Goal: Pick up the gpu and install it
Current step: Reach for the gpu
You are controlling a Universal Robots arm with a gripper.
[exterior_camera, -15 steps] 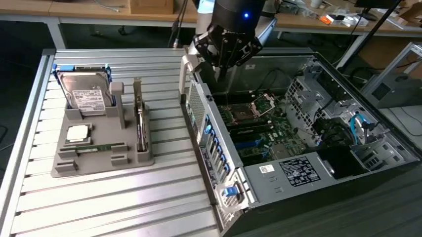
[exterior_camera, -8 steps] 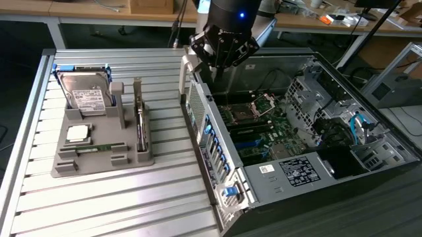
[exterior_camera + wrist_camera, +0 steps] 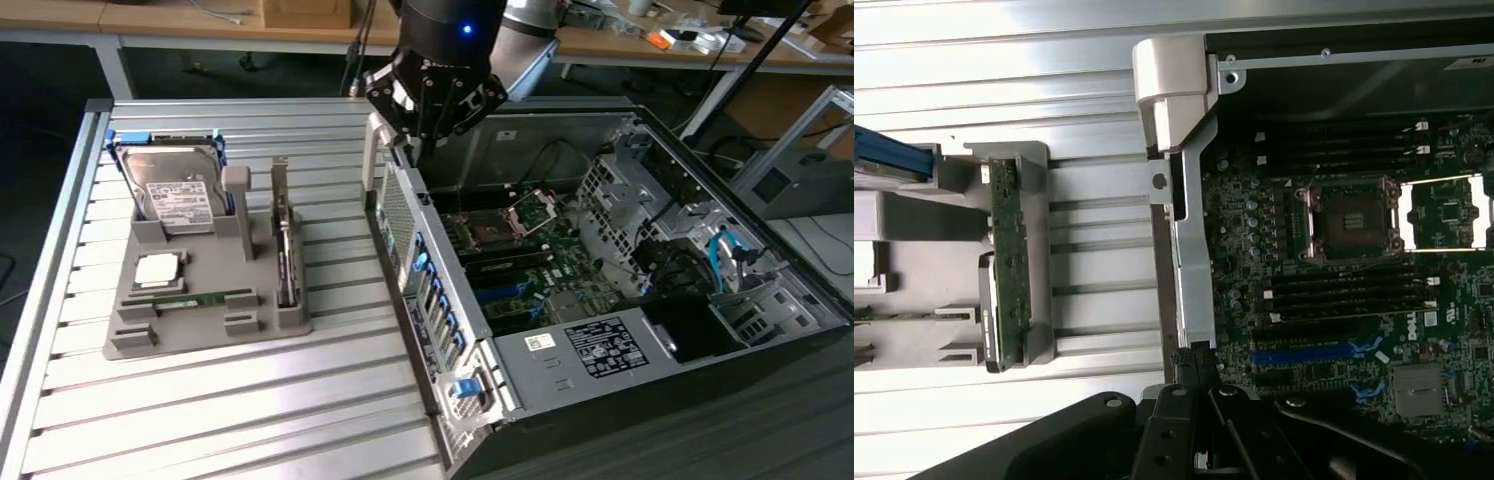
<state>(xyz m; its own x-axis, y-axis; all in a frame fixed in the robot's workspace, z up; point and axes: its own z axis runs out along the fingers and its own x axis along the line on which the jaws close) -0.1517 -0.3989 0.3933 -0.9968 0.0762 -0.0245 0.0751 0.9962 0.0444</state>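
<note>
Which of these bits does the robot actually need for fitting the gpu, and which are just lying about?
Needed: gpu, standing in the gray holder; open computer case; shut gripper above the case's edge.
Lying about: hard drive; memory stick; square chip.

Slatted metal tabletop (image 3: 240, 400) carries a grey moulded holder (image 3: 200, 330) on the exterior view's left and an open computer case (image 3: 447, 340) on its right, with bare slats between them.

Holder contents:
- 1 hard drive (image 3: 174, 190) with a white label, standing upright in an end slot.
- 1 square processor chip (image 3: 158, 268), lying flat.
- 1 green memory stick (image 3: 200, 298), standing on its long edge just beside the chip.

Case interior:
- Green motherboard (image 3: 567, 275).
- 1 processor socket (image 3: 1351, 215).
- Black memory slots (image 3: 1344, 295).
- 1 blue expansion slot (image 3: 1304, 356).
- 1 white sticker (image 3: 607, 345) on a grey inner cover.
</note>
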